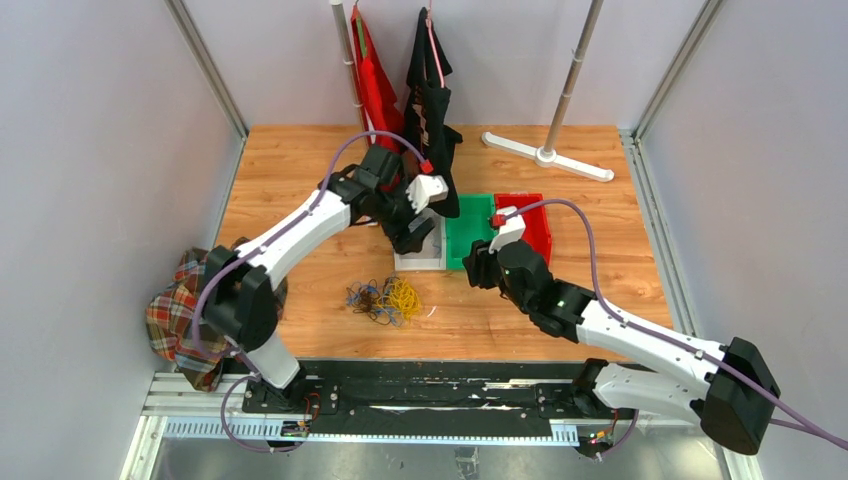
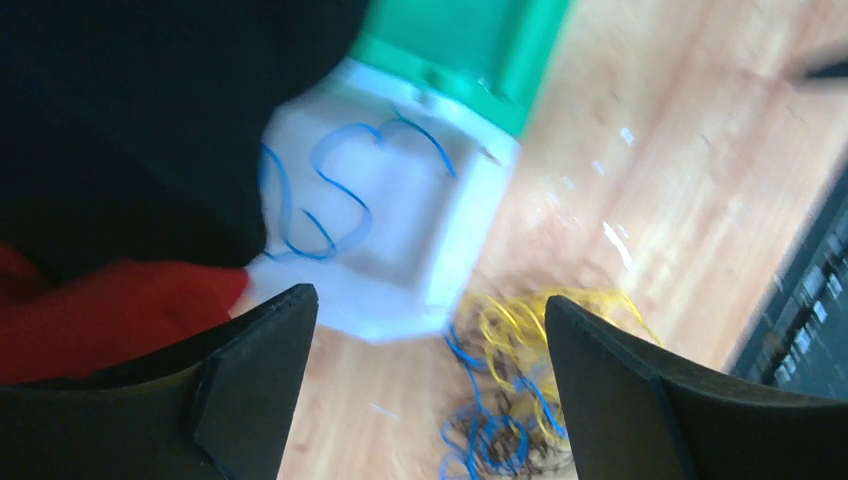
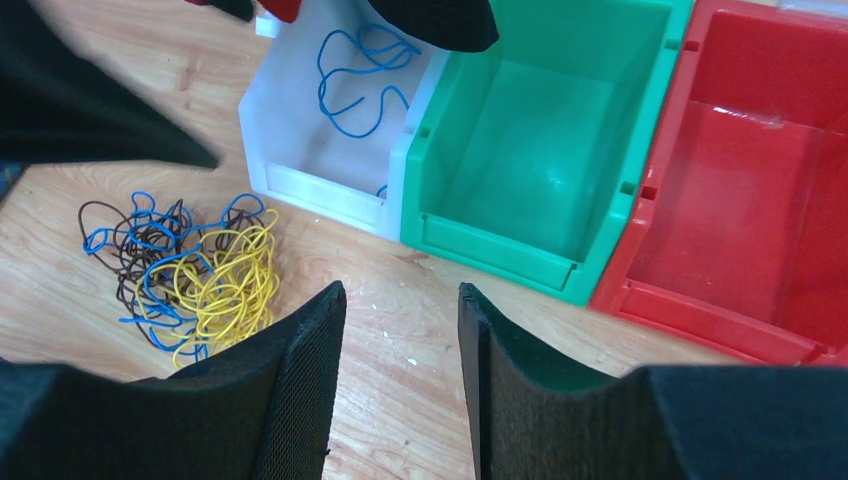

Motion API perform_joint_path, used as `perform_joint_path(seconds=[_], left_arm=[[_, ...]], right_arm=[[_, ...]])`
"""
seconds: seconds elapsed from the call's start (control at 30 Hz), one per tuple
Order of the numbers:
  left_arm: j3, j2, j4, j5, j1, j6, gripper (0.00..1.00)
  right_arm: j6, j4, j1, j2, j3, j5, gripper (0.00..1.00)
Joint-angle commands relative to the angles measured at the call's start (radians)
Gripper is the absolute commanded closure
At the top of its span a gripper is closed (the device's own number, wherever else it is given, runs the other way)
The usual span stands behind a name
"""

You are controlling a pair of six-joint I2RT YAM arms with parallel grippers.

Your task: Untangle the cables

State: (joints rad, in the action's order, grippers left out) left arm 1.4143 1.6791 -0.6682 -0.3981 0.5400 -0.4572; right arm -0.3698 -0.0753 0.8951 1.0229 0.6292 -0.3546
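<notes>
cables (image 1: 385, 298): tangle lies just near-side of left gripper (image 2: 428, 300) (wide, empty) | left of right gripper (image 3: 400, 290), narrow, empty | left looks nearer

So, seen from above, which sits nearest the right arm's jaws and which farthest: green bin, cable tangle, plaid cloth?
1. green bin, right in front of them.
2. cable tangle, off to their left.
3. plaid cloth, at the far left edge.
</notes>
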Motion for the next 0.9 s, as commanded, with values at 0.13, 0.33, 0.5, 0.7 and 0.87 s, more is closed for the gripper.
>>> perform_joint_path(seconds=[0.13, 0.33, 0.5, 0.7, 0.87], left_arm=[[-0.306, -0.285, -0.234, -0.19, -0.006, -0.213, 0.19], [-0.415, -0.3, -0.211, -0.211, -0.006, -0.239, 0.34], [-0.433, -0.238, -0.09, -0.118, -0.018, -0.12, 0.48], [-0.48, -0.225, -0.004, -0.149, -0.039, -0.004, 0.56], [-0.534, -0.206, -0.017, -0.113, -0.04, -0.005, 0.59]], right_arm=[[-0.005, -0.012, 0.022, 0.043, -0.017, 0.085, 0.58], [-0.009, -0.026, 0.059, 0.076, -0.016, 0.101, 0.63], [-0.006, -0.031, 0.097, 0.098, -0.008, 0.098, 0.66], [0.006, -0.027, 0.113, 0.108, 0.005, 0.095, 0.69], [0.02, -0.027, 0.113, 0.111, 0.013, 0.092, 0.7]])
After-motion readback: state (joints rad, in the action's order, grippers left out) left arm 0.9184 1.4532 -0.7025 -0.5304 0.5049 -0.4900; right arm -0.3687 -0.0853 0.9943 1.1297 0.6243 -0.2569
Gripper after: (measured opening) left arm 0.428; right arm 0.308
